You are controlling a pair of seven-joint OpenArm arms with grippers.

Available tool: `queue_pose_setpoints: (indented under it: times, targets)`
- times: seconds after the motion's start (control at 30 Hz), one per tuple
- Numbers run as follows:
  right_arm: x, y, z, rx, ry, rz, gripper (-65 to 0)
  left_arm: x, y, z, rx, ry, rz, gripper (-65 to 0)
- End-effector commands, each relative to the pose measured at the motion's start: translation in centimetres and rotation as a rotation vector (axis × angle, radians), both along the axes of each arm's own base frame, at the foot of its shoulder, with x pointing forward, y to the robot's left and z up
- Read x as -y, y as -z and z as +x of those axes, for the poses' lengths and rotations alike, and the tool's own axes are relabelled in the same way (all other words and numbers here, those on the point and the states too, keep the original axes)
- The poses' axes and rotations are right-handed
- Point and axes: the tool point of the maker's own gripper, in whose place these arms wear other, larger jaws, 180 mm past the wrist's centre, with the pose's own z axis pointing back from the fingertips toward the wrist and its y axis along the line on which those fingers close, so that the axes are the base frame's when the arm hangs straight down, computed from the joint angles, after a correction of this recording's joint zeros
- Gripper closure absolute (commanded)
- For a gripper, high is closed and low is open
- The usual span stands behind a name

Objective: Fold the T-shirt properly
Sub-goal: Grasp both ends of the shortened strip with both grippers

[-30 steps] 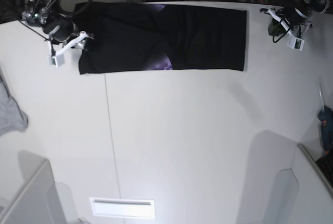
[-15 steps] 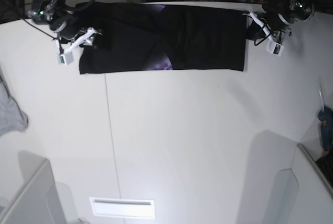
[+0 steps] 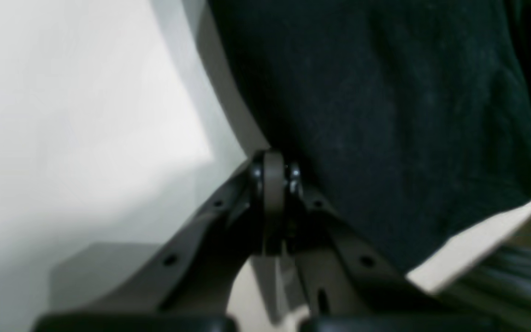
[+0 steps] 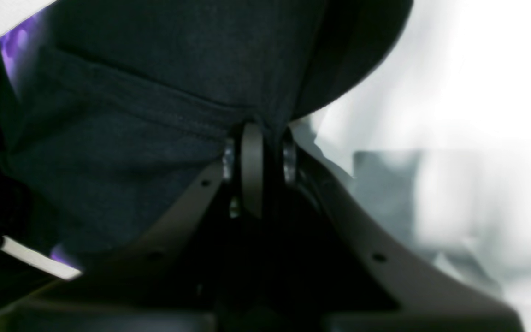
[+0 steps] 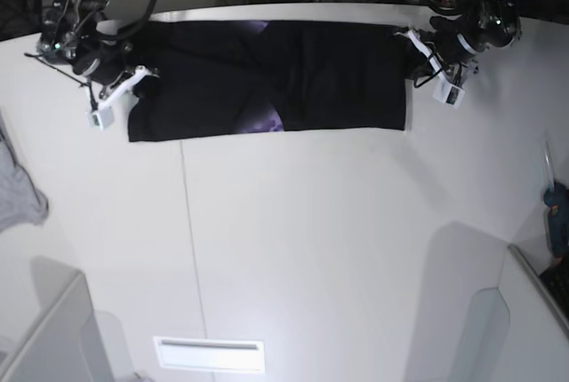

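The black T-shirt (image 5: 267,80) is seen folded into a long flat band at the table's (image 5: 311,249) far edge, a purple print patch showing near its middle, long axis running left-right in the base view. One short end is pinched: right gripper (image 4: 254,147) is clamped on T-shirt cloth; left gripper is shut at the shirt's edge.

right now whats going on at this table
A two-armed robot is partway through folding a black T-shirt, which lies as a long band across the far side of the white table. The right gripper is at one end with its jaws shut on the cloth. The left gripper is at the other end, jaws shut at the shirt's edge; whether it holds cloth is unclear. A grey cloth lies off to one side.
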Motion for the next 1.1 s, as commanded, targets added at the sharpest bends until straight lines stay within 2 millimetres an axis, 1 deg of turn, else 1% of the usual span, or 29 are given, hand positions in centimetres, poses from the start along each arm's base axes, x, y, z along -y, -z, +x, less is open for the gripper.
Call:
queue_pose_setpoints:
  times: [0.0,0.07,0.17,0.23,0.37,0.43,0.57,0.73,0.8,0.9,1.07]
  targets:
    - [1.5,0.3,-0.4,-0.041,-0.002,-0.062,0.0,-0.3,-0.6,0.6,0.021,-0.01,0.006,0.0]
    - [2.2,0.1,0.1,-0.055,0.028,-0.073,0.0,0.6,-0.6,1.3,0.025,0.002,-0.005,0.0]
    - [2.3,-0.3,0.4,-0.058,0.046,-0.076,0.0,1.7,-0.8,1.6,0.033,0.024,-0.02,0.0]
    - [2.3,-1.2,0.9,-0.032,0.044,-0.088,0.0,2.2,-1.2,1.8,0.044,0.042,-0.02,0.0]
    - [2.2,-3.1,1.6,0.017,0.022,-0.115,0.0,2.2,-2.1,1.9,0.068,0.049,-0.009,0.0]
    - [1.9,-3.8,1.6,0.015,0.001,-0.126,0.0,2.1,-1.9,1.5,0.06,0.05,-0.01,0.0]
    - [1.3,-6.4,2.3,0.072,-0.034,-0.159,0.0,2.0,-1.7,1.4,0.053,0.052,-0.004,0.0]
    - [-0.7,-8.2,2.3,0.102,-0.056,-0.145,0.0,2.5,-1.5,1.3,0.048,0.06,-0.012,0.0]
    - [-1.5,-8.5,2.1,0.103,-0.061,-0.127,0.0,2.8,-1.5,1.2,0.046,0.065,-0.016,0.0]
    - [-2.6,-8.5,2.1,0.109,-0.064,-0.099,0.0,3.8,-1.3,1.0,0.039,0.096,-0.027,0.0]
    - [-6.7,-8.1,1.8,0.106,-0.168,-0.048,0.0,4.7,-1.1,0.8,0.031,0.121,-0.038,0.0]
